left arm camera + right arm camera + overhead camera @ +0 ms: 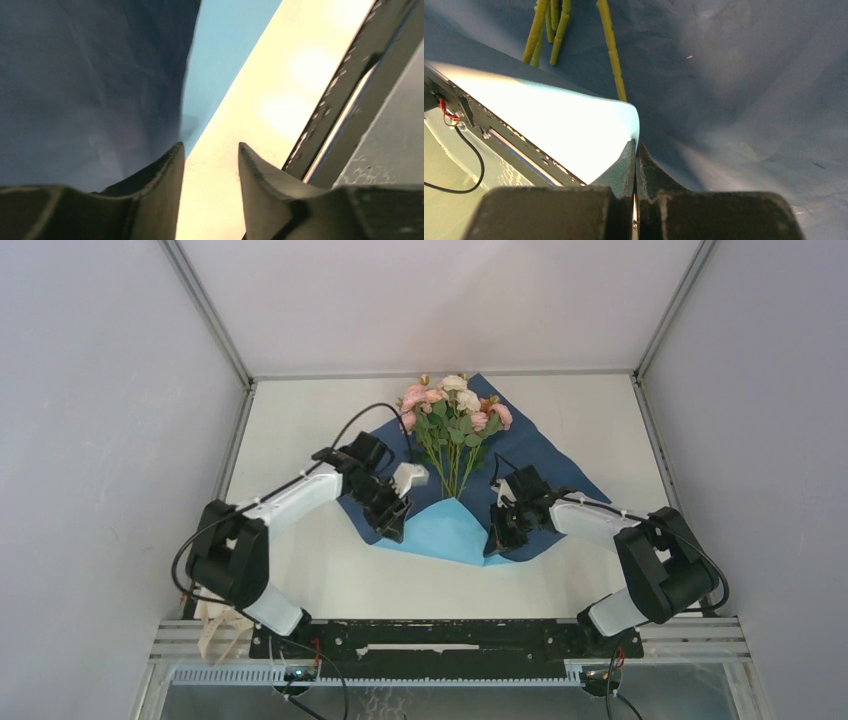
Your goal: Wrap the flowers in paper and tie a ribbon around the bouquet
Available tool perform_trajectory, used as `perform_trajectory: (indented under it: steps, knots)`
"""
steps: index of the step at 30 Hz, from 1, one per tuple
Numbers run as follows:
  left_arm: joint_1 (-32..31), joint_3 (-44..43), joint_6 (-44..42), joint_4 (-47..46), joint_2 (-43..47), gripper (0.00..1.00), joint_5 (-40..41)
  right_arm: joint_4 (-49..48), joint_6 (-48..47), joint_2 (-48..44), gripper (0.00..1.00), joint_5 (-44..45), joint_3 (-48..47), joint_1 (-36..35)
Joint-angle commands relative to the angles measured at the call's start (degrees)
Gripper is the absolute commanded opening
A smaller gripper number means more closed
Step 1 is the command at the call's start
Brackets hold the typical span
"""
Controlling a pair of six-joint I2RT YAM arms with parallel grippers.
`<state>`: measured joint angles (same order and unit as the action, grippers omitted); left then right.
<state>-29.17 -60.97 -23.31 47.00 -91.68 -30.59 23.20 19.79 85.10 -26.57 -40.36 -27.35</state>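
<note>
Flowers [455, 410] lie on the opened paper [545, 455] at mid-desk [300, 430], heads toward the far wall, stems running down to the near corner, which is folded over with its light face up. Right tool [634, 146]: pressed together, pinching the edge of that fold. Left tool [210, 150]: spread, nothing between its fingers, just beside the paper's left edge over bare desk.

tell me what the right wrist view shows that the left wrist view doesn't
Only the right wrist: green flower stems lying on the paper, and the right gripper shut on its folded edge. Only the left wrist: the left gripper open over bare table, beside the paper's edge. Both: the blue paper, dark face and light face.
</note>
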Motion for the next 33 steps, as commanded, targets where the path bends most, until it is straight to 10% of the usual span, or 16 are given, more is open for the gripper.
perform_trajectory:
  steps: [1,8,17,20,24,29,33]
  knots:
    - [1.7,-3.7,0.1,-7.2,4.7,0.52,-12.6,0.8,-2.1,0.1,0.0,-1.1,-3.1,0.3]
    - [1.5,2.8,12.9,-29.8,0.4,0.63,-15.5,0.7,-2.0,-0.4,0.0,-1.2,-3.3,0.2]
    - [0.1,4.2,12.8,-32.7,-5.6,0.61,-13.5,1.1,-2.3,-0.7,0.0,-0.9,-3.3,0.3]
    - [0.0,4.4,13.2,-32.2,-5.9,0.49,-17.3,1.5,-2.3,-1.1,0.0,-0.4,-3.3,0.4]
    - [-0.1,4.4,12.4,-29.9,-6.2,0.02,-18.9,3.1,-1.9,-3.0,0.07,2.2,-4.1,0.4]
    - [-0.1,3.2,14.3,-29.2,-7.8,0.0,-16.5,9.2,-0.1,-13.3,0.42,19.8,-7.2,-4.0]
    - [-0.1,2.2,15.7,-28.6,-9.7,0.0,-15.0,7.7,1.6,-20.2,0.49,33.0,-6.9,-13.4]
